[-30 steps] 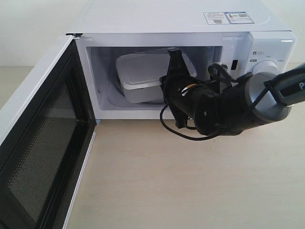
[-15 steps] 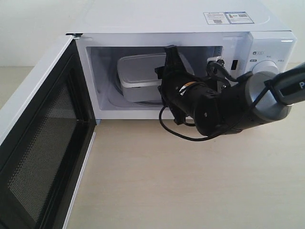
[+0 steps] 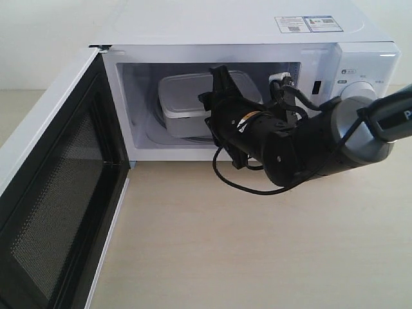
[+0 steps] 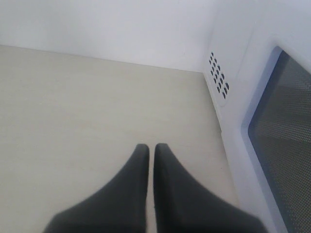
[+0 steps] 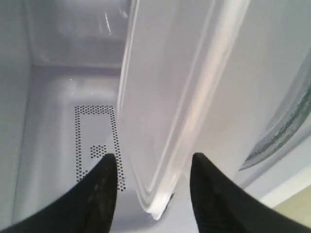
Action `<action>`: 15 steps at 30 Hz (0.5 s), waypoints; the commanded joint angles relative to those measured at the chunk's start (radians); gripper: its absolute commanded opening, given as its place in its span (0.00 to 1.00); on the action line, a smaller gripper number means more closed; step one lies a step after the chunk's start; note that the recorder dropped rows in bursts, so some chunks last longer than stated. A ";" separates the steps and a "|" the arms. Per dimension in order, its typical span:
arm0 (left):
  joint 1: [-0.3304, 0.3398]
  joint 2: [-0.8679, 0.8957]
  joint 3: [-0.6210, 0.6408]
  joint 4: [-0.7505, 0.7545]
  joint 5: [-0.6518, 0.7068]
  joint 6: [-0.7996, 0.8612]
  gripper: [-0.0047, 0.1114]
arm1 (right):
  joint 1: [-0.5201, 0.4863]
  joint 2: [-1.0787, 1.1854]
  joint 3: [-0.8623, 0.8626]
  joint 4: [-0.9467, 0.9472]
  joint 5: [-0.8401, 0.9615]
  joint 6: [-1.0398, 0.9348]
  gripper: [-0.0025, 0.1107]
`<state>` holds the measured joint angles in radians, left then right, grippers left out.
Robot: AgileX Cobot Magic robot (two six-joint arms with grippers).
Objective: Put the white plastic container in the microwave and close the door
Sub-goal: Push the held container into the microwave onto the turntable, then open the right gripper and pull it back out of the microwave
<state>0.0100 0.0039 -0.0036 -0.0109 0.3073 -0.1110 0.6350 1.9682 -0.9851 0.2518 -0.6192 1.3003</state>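
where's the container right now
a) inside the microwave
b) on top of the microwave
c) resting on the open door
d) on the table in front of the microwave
a: the container sits inside the cavity of the microwave, whose door is swung open.

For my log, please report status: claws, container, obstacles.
Right claw open, straddling container edge. Left claw shut, over table. Container inside microwave. Door open; right arm in doorway.
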 commanded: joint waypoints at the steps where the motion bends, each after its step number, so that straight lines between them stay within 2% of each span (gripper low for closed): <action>1: -0.009 -0.004 0.004 0.001 -0.001 -0.009 0.08 | -0.004 -0.032 0.018 -0.027 0.003 -0.007 0.43; 7: -0.009 -0.004 0.004 0.001 -0.001 -0.009 0.08 | -0.004 -0.111 0.113 -0.047 -0.012 -0.076 0.43; 15: -0.009 -0.004 0.004 0.001 -0.001 -0.009 0.08 | -0.004 -0.213 0.207 -0.332 -0.008 -0.080 0.43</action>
<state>0.0100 0.0039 -0.0036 -0.0109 0.3073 -0.1110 0.6350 1.7956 -0.8072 0.0424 -0.6180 1.2333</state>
